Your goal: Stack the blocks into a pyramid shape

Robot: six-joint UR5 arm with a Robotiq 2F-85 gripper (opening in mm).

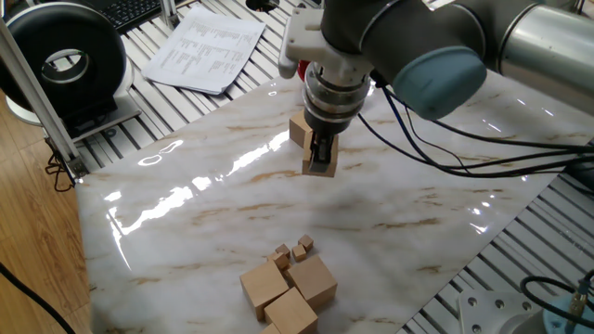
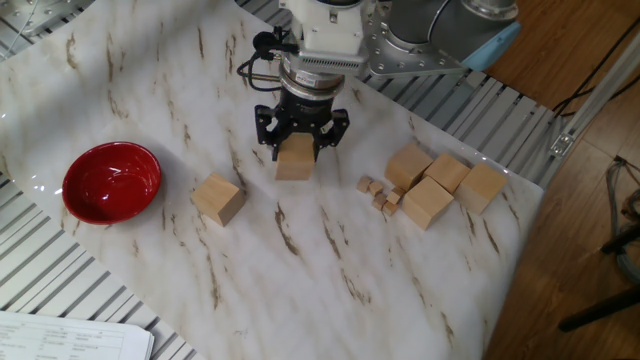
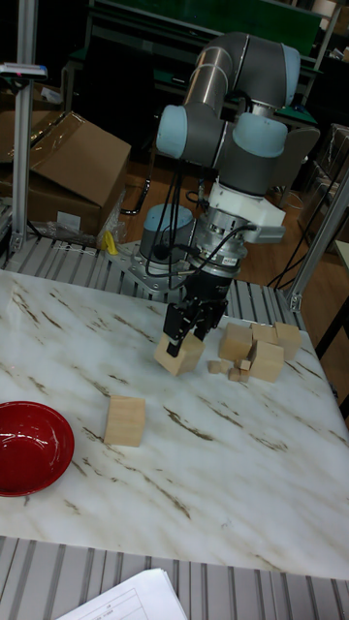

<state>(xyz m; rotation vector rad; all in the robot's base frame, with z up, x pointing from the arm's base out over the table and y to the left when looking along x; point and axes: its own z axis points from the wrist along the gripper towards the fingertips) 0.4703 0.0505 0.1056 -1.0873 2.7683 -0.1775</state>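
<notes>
One plain tan wooden cube [image 2: 295, 160] is clamped between the black fingers of the gripper [image 2: 298, 150] and held tilted over the glossy marbled table [image 2: 330, 280]. A second cube [image 2: 219, 198] rests alone near the smooth red bowl [image 2: 112, 181]. Four more large blocks [image 2: 445, 186] are grouped beside several tiny cubes [image 2: 380, 192]; no stepped stack is formed.

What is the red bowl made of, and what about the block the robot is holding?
The red bowl looks like glossy plastic or glazed ceramic: bright highlights shine on its inside, but the look alone cannot settle which. The block in the gripper looks like plain unfinished wood: light tan, matte, with sharp square edges.
</notes>
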